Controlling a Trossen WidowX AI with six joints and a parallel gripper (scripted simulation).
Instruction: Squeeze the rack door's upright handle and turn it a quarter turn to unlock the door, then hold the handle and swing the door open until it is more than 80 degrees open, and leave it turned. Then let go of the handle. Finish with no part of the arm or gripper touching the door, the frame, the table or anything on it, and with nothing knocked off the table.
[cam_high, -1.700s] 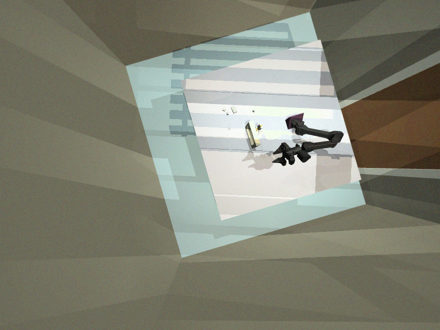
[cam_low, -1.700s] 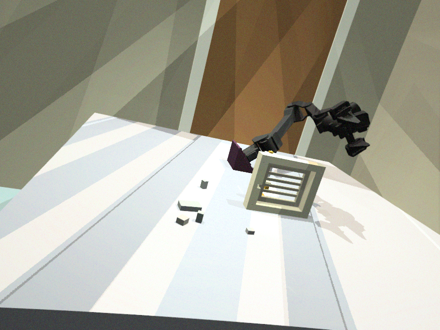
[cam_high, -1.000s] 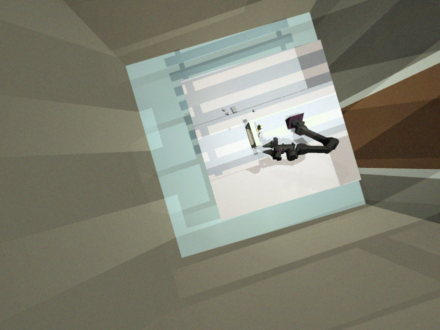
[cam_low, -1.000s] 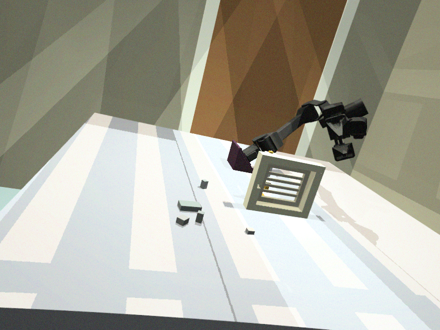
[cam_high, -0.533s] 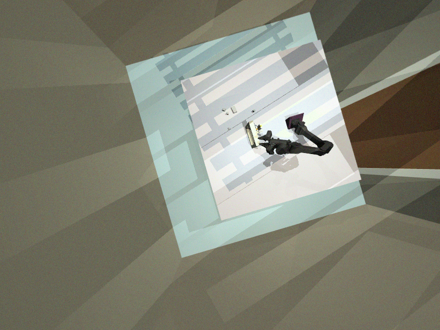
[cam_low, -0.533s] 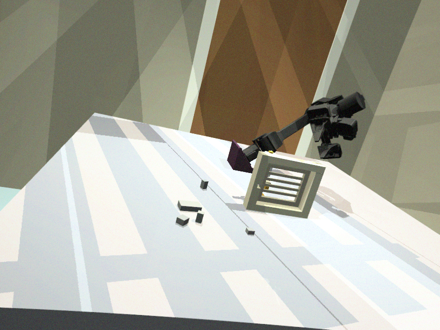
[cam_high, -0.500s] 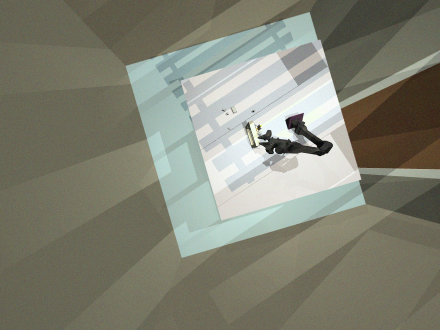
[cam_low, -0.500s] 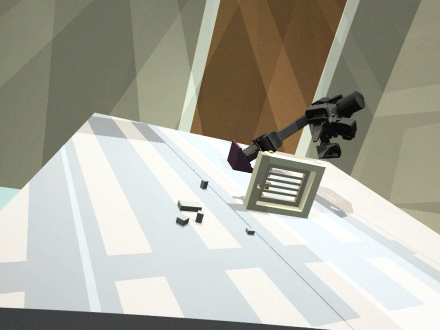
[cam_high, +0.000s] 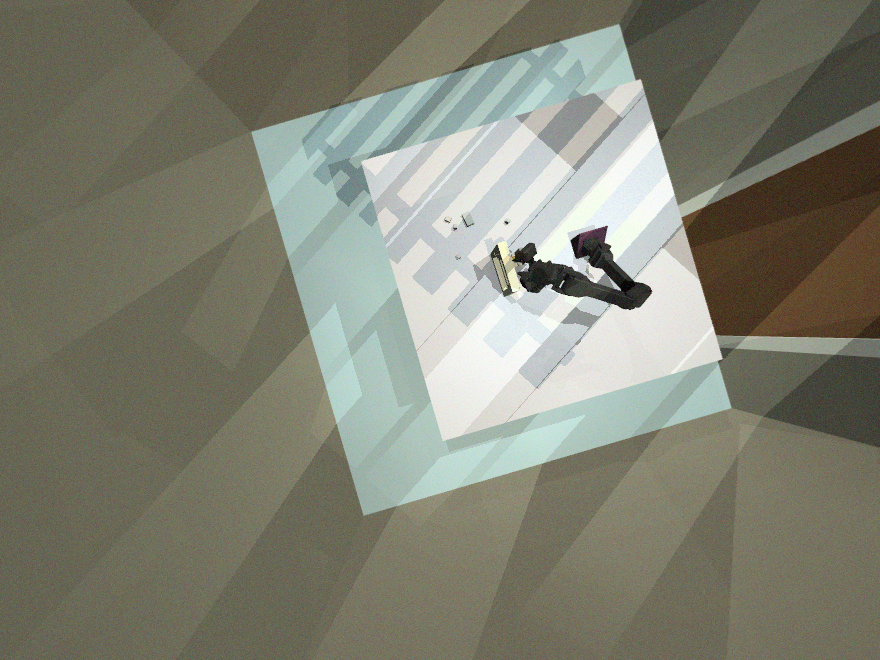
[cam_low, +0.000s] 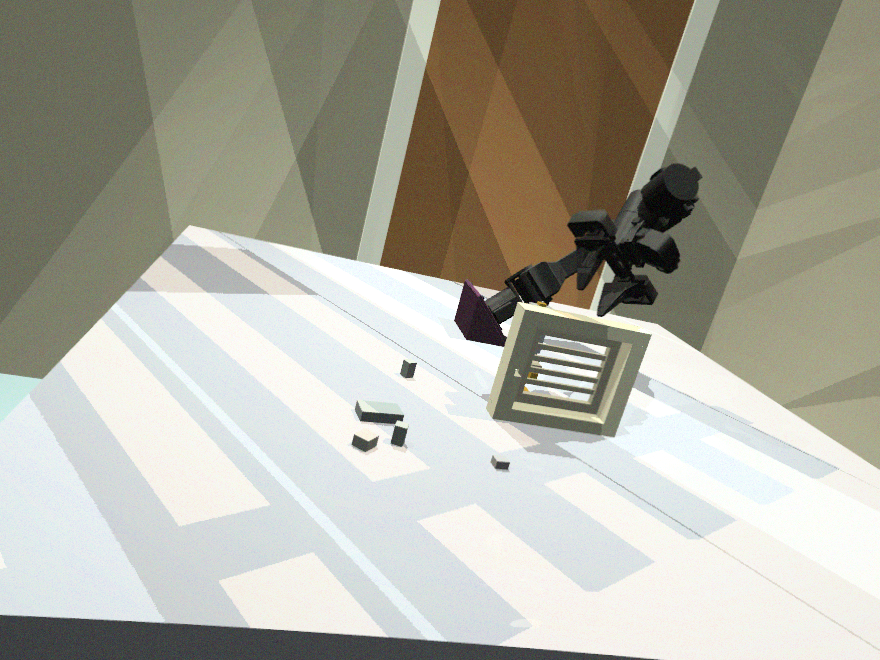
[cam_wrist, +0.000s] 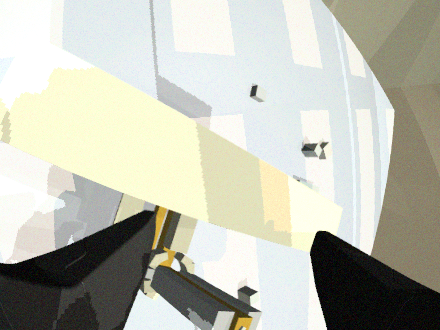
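Note:
The cream rack frame (cam_high: 511, 275) (cam_low: 555, 424) (cam_wrist: 150, 150) stands upright on the table. Its slatted door (cam_low: 568, 400) looks shut in the frame. The dark grey handle with orange trim (cam_wrist: 187, 292) shows in the wrist view on the near side of the frame's top bar, with a round cream collar at its end. In the exterior view only bits of orange show through the slats. My gripper (cam_high: 516, 267) (cam_low: 592, 296) (cam_wrist: 236, 235) is open, with nothing between its fingers. It hangs above and on the handle side of the frame; the left finger in the wrist view overlaps the handle's surroundings. Contact cannot be told.
Several small grey blocks (cam_high: 467, 219) (cam_low: 379, 412) (cam_wrist: 258, 93) lie on the table (cam_high: 483, 383) (cam_low: 298, 483) beyond the frame, on the side away from the arm. The arm's purple base (cam_high: 597, 238) (cam_low: 476, 319) stands on the handle side.

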